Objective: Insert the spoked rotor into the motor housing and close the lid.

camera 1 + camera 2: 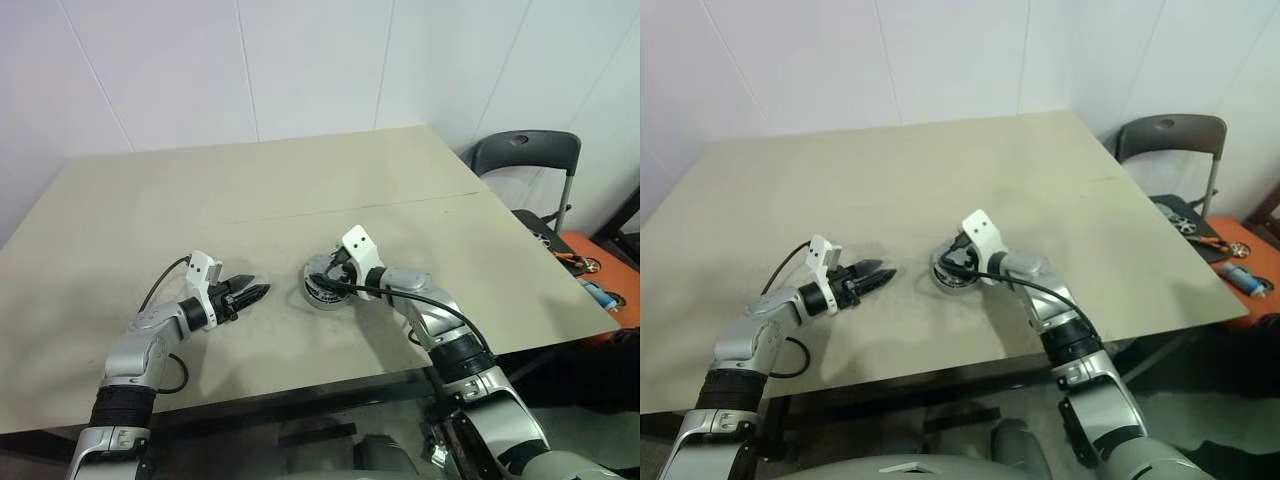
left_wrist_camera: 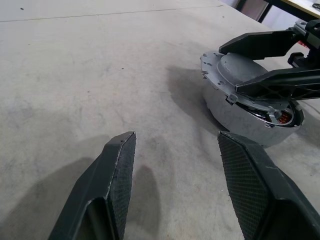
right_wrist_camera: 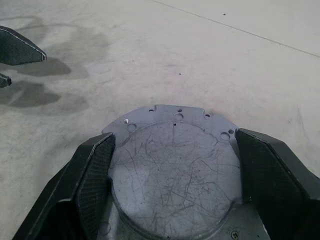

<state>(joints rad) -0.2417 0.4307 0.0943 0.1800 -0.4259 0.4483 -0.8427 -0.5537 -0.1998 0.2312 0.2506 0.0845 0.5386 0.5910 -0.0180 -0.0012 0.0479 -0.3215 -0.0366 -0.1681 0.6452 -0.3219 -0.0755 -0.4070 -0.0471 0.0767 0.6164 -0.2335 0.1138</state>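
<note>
Right wrist view had my right jaws [image 3: 172, 165] spread wide on either side of the lid [image 3: 172, 170], that scratched grey disc with little holes along its toothed edge. The pads [image 3: 95, 185] sat just beside its rim on both sides, but I couldn't tell if they were actually touching it, so I won't call it a grip. The lid lay on top of the motor housing [image 2: 250, 117], a bit tilted going by the left wrist view, where a sliver of copper windings peeked out under one edge. The spoked rotor I couldn't make out, the lid covered the middle.

The housing sat on the table [image 1: 250, 190], toward the near edge and roughly midway along it. My left jaws [image 1: 255, 292] were open with nothing between them, hanging low over the bare table top, near the housing on its left but clear of it, tips pointed at it.

Off past the table's right edge stood a dark chair [image 1: 525, 155].
</note>
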